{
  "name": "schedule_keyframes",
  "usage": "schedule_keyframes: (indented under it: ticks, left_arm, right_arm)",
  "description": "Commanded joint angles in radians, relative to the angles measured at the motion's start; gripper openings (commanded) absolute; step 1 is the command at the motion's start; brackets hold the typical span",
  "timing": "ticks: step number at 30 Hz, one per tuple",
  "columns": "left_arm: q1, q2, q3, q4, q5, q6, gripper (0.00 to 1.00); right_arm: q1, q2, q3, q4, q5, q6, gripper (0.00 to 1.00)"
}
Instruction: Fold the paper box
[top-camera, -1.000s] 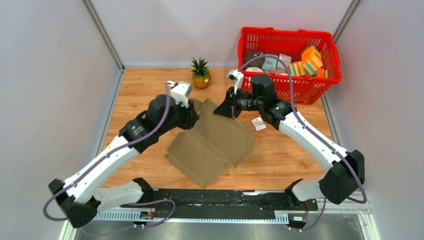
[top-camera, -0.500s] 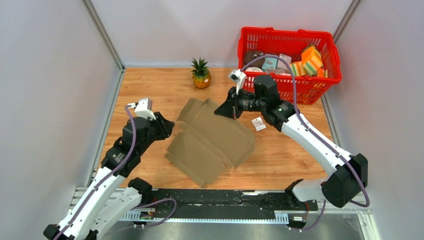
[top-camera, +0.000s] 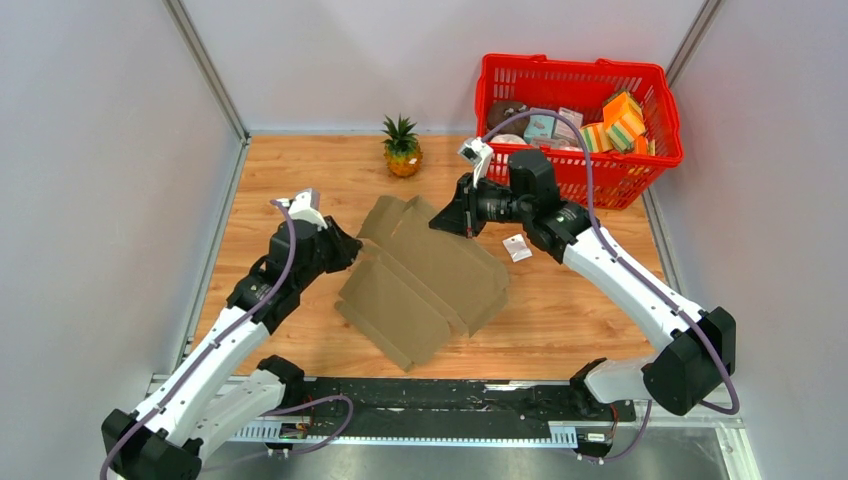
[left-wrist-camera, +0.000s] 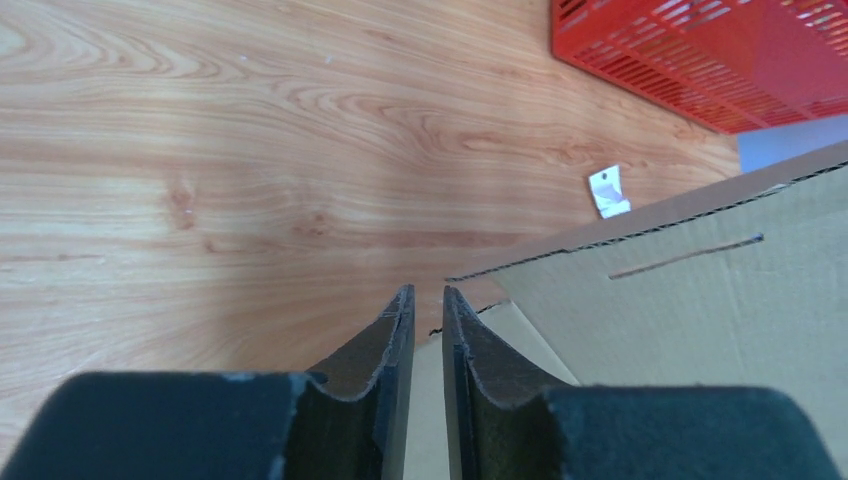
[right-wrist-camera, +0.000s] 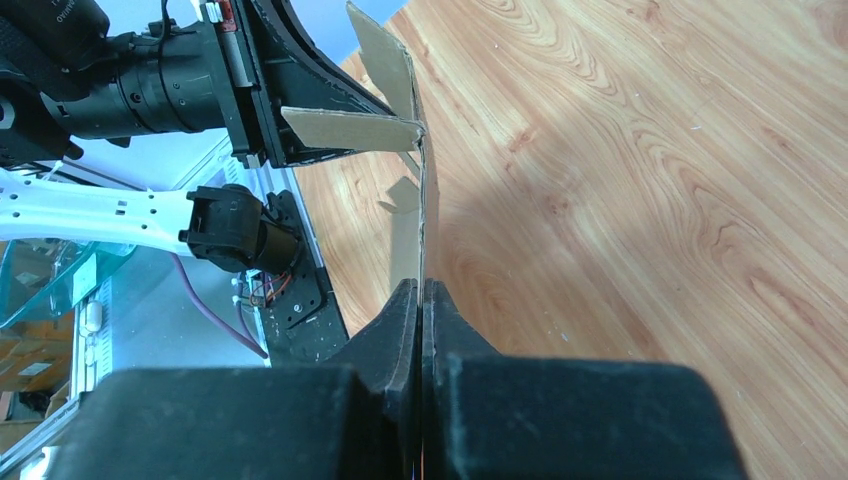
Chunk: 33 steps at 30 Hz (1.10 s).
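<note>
The paper box (top-camera: 425, 280) is a flat brown cardboard die-cut held up at a slant above the middle of the table. My right gripper (top-camera: 437, 222) is shut on its far edge and holds that edge up high. In the right wrist view the jaws (right-wrist-camera: 420, 285) pinch the sheet (right-wrist-camera: 405, 235) edge-on. My left gripper (top-camera: 352, 253) hovers at the box's left edge. In the left wrist view its jaws (left-wrist-camera: 428, 292) are almost closed with a narrow gap and hold nothing. The cardboard (left-wrist-camera: 680, 300) lies under and to the right of them.
A red basket (top-camera: 640, 75) with small colourful packages stands at the back right; it also shows in the left wrist view (left-wrist-camera: 700, 50). A small pineapple (top-camera: 402, 147) stands at the back centre. A white paper tag (top-camera: 517, 248) lies right of the box.
My left arm pulled back off the box's far-left flap towards the left, then came partway back to the box's left edge. The right gripper kept its hold and barely moved.
</note>
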Motion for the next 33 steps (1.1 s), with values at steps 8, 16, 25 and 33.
schedule_keyframes:
  ticks: [8,16,25,33]
  left_arm:
    - [0.000,-0.027,-0.060,0.168,0.180,-0.105,0.18]
    - [-0.062,-0.034,-0.117,0.214,0.168,-0.147,0.17]
    - [-0.079,0.028,-0.082,0.231,0.176,-0.027,0.24]
    - [-0.079,0.083,0.269,-0.014,0.254,0.303,0.58]
  right_arm:
    - [0.001,-0.013,0.033,0.064,0.013,0.029,0.00]
    - [0.001,-0.007,0.041,0.093,0.014,0.056,0.00]
    - [0.003,0.031,0.041,-0.002,0.037,-0.064,0.00]
    - [0.003,0.067,0.101,-0.127,0.105,-0.197,0.00]
